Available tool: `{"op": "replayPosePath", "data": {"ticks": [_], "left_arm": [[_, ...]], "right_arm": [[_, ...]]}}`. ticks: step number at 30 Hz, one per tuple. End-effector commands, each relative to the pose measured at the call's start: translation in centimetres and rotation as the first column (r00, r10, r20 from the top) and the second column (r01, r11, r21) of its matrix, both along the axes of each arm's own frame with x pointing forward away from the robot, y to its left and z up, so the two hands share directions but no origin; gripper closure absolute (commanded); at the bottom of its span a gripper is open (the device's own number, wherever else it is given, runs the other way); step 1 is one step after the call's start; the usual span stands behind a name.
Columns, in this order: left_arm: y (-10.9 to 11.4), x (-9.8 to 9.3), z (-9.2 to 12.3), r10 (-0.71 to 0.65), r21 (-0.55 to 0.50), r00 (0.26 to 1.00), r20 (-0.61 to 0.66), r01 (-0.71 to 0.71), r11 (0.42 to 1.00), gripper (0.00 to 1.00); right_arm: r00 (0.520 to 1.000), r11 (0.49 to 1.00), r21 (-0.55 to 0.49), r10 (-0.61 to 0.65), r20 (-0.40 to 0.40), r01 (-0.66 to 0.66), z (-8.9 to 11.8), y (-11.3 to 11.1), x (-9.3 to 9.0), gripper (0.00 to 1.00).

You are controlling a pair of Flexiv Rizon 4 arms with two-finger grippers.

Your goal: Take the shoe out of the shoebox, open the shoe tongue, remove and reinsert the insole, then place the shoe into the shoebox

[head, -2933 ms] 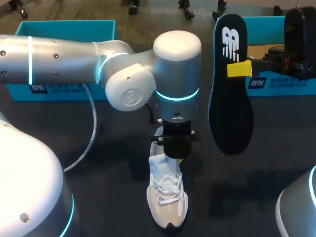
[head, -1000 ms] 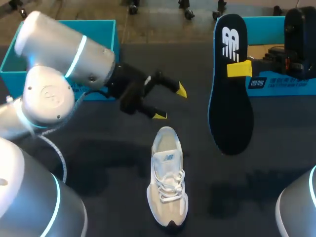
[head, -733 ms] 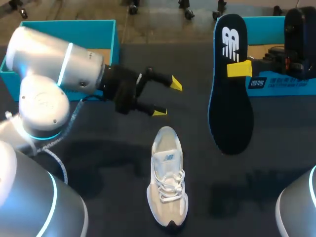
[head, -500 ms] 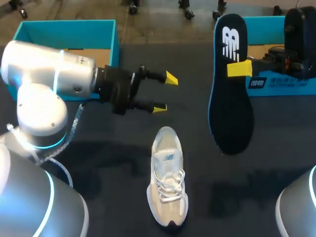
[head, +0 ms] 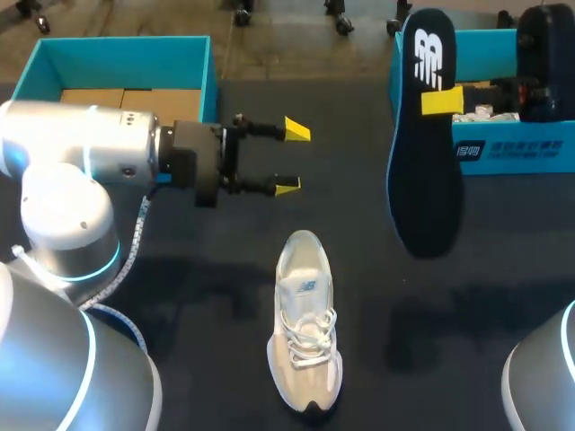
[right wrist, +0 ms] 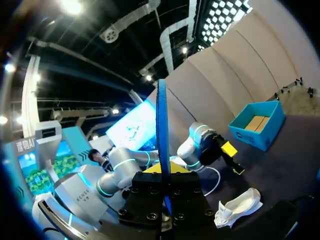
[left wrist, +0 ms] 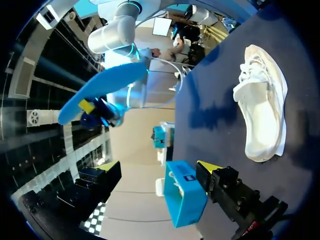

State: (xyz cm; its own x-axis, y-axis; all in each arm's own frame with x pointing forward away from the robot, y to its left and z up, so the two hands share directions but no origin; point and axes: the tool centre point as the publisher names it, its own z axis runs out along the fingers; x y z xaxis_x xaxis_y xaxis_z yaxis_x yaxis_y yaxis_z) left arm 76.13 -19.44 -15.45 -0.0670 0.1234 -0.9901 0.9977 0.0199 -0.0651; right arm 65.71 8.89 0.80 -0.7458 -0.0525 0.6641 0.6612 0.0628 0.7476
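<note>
Presently, right gripper (head: pixel 442 101): clamped on the insole (head: pixel 422 171) near its upper, heel end. In the right wrist view the insole (right wrist: pixel 161 125) rises edge-on from between the fingers. Insole: dark, blue-edged, hanging roughly upright, long axis 12 to 6 o'clock in the head view, toe end lowest. Shoe (head: pixel 305 323): pale, lying on the table (head: pixel 180 269) out of both boxes, at about 7 o'clock from the insole's lower end and well apart from it. Its long axis also runs 12 to 6, heel and mouth toward 12, toe toward 6. To go back in, the insole would judgeably have to travel toward 8 o'clock and enter the mouth toe first. Left gripper (head: pixel 292 157): spread wide, holding nothing, fingers pointing toward 3 o'clock, near the heel at its 12 o'clock; it is the nearer of the two to the shoe. Left shoebox (head: pixel 126 54): teal, open, at 10 o'clock from the shoe. Right shoebox (head: pixel 503 153): teal, behind the insole and right gripper. Not determinable: the right gripper's far finger, hidden behind the insole in the head view; how high the insole's toe hangs over the table; how far the shoe tongue stands open; the right shoebox's interior, largely covered.
</note>
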Motion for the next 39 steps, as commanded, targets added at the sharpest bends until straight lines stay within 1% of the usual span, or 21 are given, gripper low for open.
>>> {"op": "replayPosePath", "data": {"ticks": [1, 3, 15, 17, 19, 23, 25, 26, 28, 30, 39], "left_arm": [[0.3, 0.7, 0.0, -0.026, -0.053, 1.0, -0.011, 0.026, 0.998, 0.0], [0.3, 0.7, 0.0, -0.026, -0.053, 1.0, -0.011, 0.026, 0.998, 0.0], [0.3, 0.7, 0.0, -0.026, -0.053, 1.0, -0.011, 0.026, 0.998, 0.0], [0.3, 0.7, 0.0, -0.026, -0.053, 1.0, -0.011, 0.026, 0.998, 0.0], [0.3, 0.7, 0.0, -0.026, -0.053, 1.0, -0.011, 0.026, 0.998, 0.0], [0.3, 0.7, 0.0, -0.026, -0.053, 1.0, -0.011, 0.026, 0.998, 0.0], [0.3, 0.7, 0.0, -0.026, -0.053, 1.0, -0.011, 0.026, 0.998, 0.0], [0.3, 0.7, 0.0, -0.026, -0.053, 1.0, -0.011, 0.026, 0.998, 0.0], [0.3, 0.7, 0.0, -0.026, -0.053, 1.0, -0.011, 0.026, 0.998, 0.0], [0.3, 0.7, 0.0, -0.026, -0.053, 1.0, -0.011, 0.026, 0.998, 0.0], [0.3, 0.7, 0.0, -0.026, -0.053, 1.0, -0.011, 0.026, 0.998, 0.0]], "right_arm": [[0.998, 0.998, 0.048, 0.04, -0.052, -0.037, -1.9, 0.4, 4.0, 1.0], [0.996, 0.999, 0.036, 0.023, -0.085, -0.02, -2.6, 0.1, 5.1, 1.0], [0.996, 0.999, 0.036, 0.023, -0.085, -0.02, -2.6, 0.1, 5.1, 1.0], [0.985, 0.999, 0.035, 0.03, -0.171, -0.024, -3.4, 0.0, 6.1, 1.0], [0.965, 0.999, 0.041, 0.039, -0.26, -0.029, -4.0, -0.4, 7.6, 1.0], [0.929, 0.999, 0.047, 0.039, -0.368, -0.023, -5.1, -1.4, 10.3, 1.0], [0.916, 0.998, 0.053, 0.046, -0.398, -0.028, -5.4, -1.8, 11.1, 1.0], [0.903, 0.999, 0.041, 0.032, -0.429, -0.016, -5.7, -2.1, 11.8, 1.0], [0.894, 0.998, 0.06, 0.041, -0.446, -0.016, -5.9, -2.4, 12.7, 1.0], [0.855, 0.998, 0.062, 0.016, -0.518, 0.019, -6.9, -2.7, 13.6, 1.0], [0.855, 0.998, 0.062, 0.016, -0.518, 0.019, -6.9, -2.7, 13.6, 1.0]]}}
